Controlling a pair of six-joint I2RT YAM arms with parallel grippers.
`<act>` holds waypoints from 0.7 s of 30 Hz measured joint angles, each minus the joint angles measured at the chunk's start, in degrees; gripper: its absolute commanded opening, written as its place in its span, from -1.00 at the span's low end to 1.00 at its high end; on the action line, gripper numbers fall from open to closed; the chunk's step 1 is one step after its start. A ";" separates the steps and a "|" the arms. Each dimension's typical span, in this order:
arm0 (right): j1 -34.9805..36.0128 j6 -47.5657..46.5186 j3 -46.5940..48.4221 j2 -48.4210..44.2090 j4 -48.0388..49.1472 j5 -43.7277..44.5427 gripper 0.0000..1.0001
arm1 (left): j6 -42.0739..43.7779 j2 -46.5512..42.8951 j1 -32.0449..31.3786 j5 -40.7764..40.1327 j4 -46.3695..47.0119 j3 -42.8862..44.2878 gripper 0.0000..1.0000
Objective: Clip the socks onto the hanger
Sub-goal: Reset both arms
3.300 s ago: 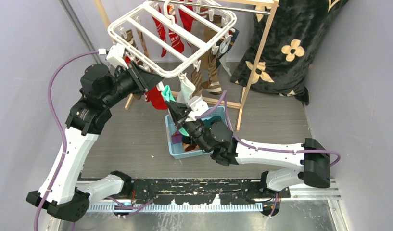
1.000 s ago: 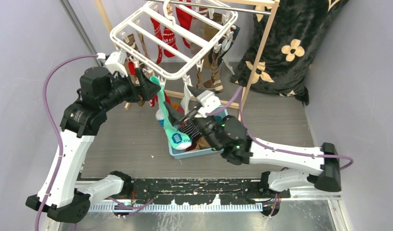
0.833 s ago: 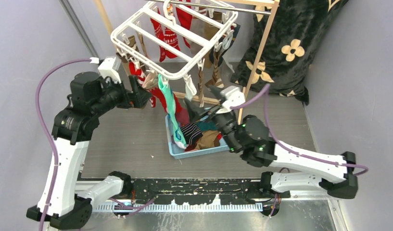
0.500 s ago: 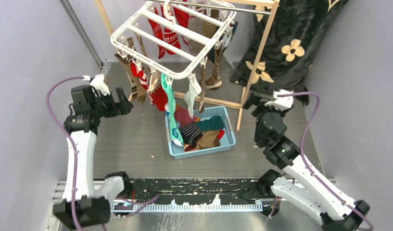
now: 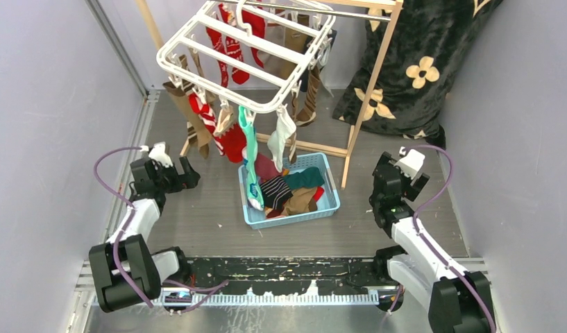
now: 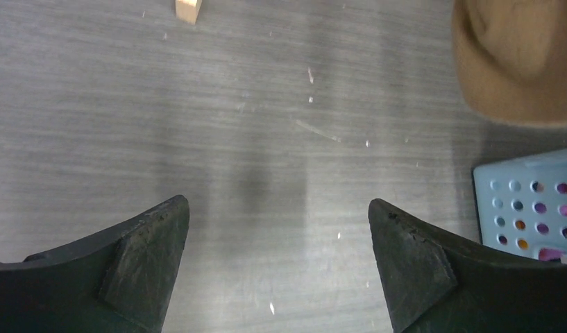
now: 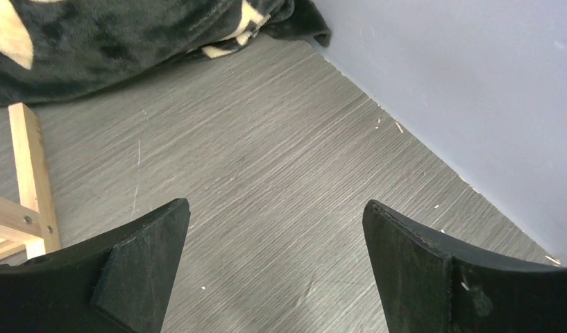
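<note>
Both arms sit low near the floor, apart from the laundry. The left gripper [image 6: 277, 202] has its two dull black, wedge-shaped fingers spread wide with only bare floor [image 6: 266, 104] between them, a grey board with fine wood grain and pale specks. The right gripper [image 7: 276, 204] is spread just as wide and holds nothing either.

The hanger [image 5: 204, 82], a glossy white plastic rack of parallel slats, hangs high and tilted, up and ahead of the left gripper and off to its right. Socks dangle from its pegs: a long teal sock [image 5: 249, 156], a limp white sock [image 5: 284, 132], a red sock [image 5: 228, 139] and a tan sock [image 5: 180, 104]. More socks lie heaped in the light blue basket [image 5: 291, 218] between the two grippers, among them a black striped sock [image 5: 275, 191].

The left wrist view adds close detail: the basket's perforated corner at its right edge, a soft tan fabric toe in its upper right, probably that hanging tan sock, and the cut end of a wooden foot [image 6: 188, 8] ahead. The right wrist view shows what the overhead camera flattens: the plush black cloth [image 7: 128, 35] with cream flowers bunched on the floor ahead and left of its fingers, the pale wooden frame [image 7: 30, 166] at far left, and a smooth lilac wall [image 7: 475, 83] on the right.
</note>
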 measured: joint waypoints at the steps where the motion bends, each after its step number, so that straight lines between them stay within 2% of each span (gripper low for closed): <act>1: -0.55 -0.79 -1.53 0.09 2.03 -0.66 0.99 | -0.57 0.76 0.00 0.35 3.34 -1.33 0.99; 7: -3.69 -2.67 -3.78 7.96 15.10 -6.60 0.99 | -2.80 8.07 -0.02 1.07 22.40 -7.82 0.99; 15: -8.59 -3.72 -3.76 23.74 28.39 -15.43 0.99 | -5.44 16.13 -1.14 -0.85 37.97 -8.11 0.99; 21: -10.78 -3.37 -3.76 32.57 37.77 -21.35 1.00 | -2.62 22.53 -7.82 -5.38 49.64 -8.50 0.99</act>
